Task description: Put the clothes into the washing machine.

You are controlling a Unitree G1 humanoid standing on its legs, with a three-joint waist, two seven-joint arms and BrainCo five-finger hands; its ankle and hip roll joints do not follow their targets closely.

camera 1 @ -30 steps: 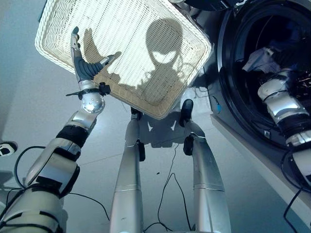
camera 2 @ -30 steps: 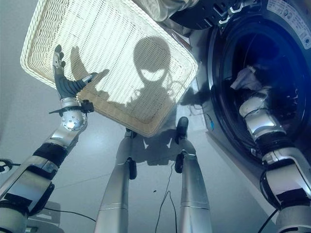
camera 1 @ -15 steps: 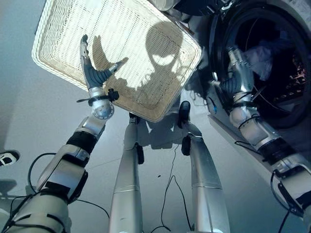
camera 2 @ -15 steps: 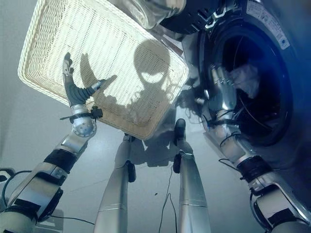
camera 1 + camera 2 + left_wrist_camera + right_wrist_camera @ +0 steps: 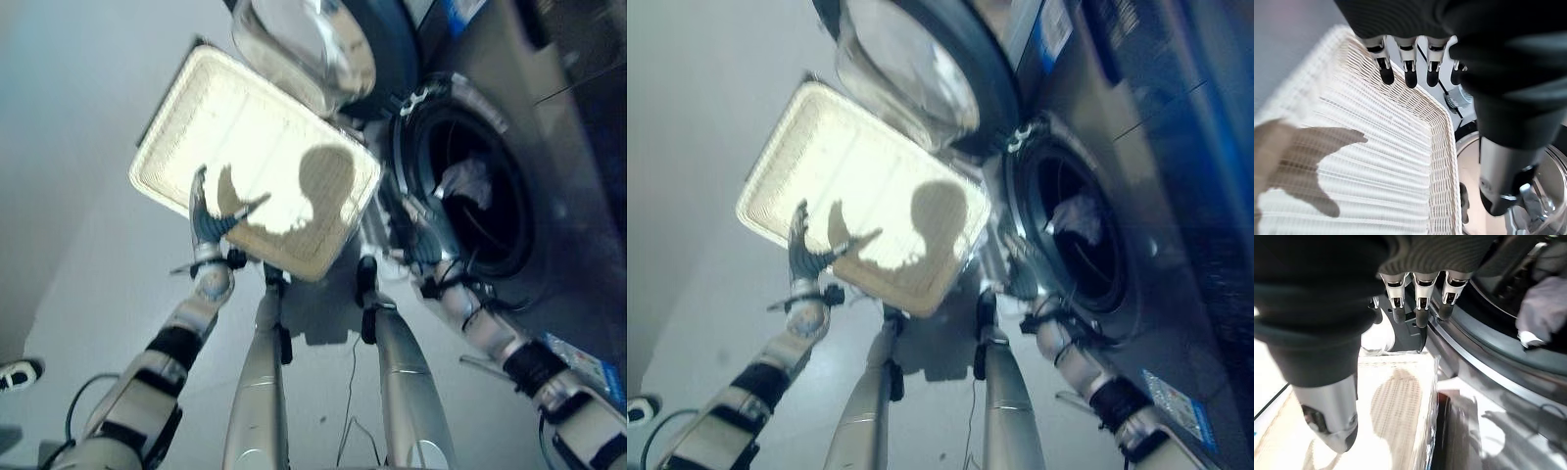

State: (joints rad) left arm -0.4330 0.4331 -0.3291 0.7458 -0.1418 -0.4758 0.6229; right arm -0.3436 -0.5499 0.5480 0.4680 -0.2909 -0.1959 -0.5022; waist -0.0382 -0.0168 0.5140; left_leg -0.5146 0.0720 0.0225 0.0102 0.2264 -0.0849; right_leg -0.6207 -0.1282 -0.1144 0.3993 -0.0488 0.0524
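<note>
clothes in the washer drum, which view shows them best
The left eye view: the pale clothes lie inside the dark drum, framed by the round opening. The right eye view shows the same. The right wrist view catches them at its edge; the left wrist view faces the basket.

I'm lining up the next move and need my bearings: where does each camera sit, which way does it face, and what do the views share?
Left eye view: on the head, looking down at the white basket, the washing machine with clothes in its drum, and both arms.
Right eye view: beside it, same scene; left hand open by the basket, right hand near the door opening.
Left wrist view: along the left hand's straight fingers into the basket.
Right wrist view: along the right hand's fingers toward the drum rim and clothes.
Shared: all four show the basket.
</note>
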